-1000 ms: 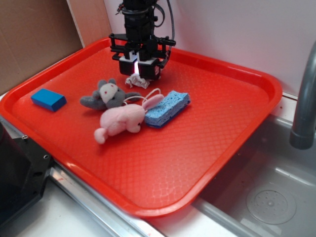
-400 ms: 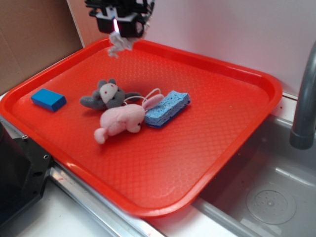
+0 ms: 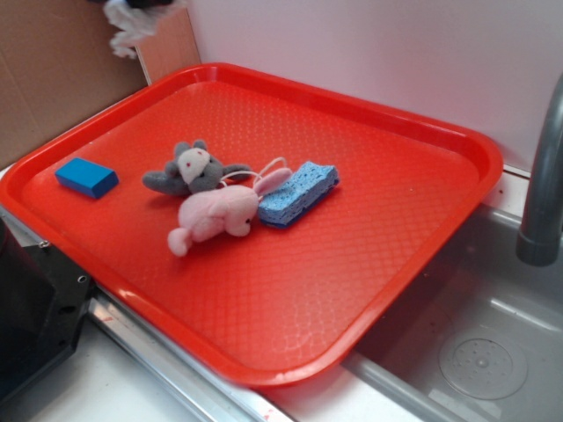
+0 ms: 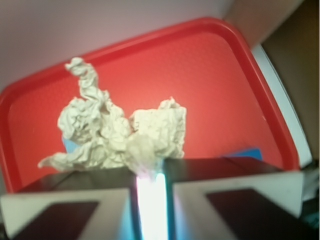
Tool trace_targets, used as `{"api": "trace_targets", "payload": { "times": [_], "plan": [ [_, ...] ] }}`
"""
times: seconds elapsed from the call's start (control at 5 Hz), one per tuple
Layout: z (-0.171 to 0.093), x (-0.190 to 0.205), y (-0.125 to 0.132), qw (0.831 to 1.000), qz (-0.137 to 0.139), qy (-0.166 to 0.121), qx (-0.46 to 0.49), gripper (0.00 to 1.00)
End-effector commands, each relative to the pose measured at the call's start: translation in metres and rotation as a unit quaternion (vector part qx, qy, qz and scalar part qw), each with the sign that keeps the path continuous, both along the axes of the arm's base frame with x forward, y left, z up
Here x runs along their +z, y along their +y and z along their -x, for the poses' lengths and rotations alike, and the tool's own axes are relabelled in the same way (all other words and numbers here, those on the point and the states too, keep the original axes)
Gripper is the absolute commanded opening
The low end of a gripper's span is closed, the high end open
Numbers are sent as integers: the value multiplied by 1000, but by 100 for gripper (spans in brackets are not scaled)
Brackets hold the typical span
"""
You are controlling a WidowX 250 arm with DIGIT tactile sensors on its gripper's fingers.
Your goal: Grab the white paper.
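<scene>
White paper [image 4: 117,135]: crumpled off-white wad, pinched in claw [image 4: 151,172], hanging above tray.

On the tray [image 3: 422,220]: block [image 3: 86,178] at left, mouse [image 3: 189,170] behind bunny [image 3: 215,215], sponge [image 3: 299,191] to their right.

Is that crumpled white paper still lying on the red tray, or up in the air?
Up in the air. The crumpled white paper is pinched between the gripper fingers, with the red plastic tray far below.
</scene>
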State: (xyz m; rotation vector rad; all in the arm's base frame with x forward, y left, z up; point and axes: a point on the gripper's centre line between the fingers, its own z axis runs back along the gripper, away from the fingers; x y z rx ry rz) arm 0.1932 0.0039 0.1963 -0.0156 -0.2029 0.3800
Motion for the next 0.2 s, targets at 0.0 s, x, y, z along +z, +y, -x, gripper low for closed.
{"api": "trace_targets", "payload": {
  "times": [0.0],
  "plan": [
    [8,-1,6,999,-16,-25,22,0]
  ]
}}
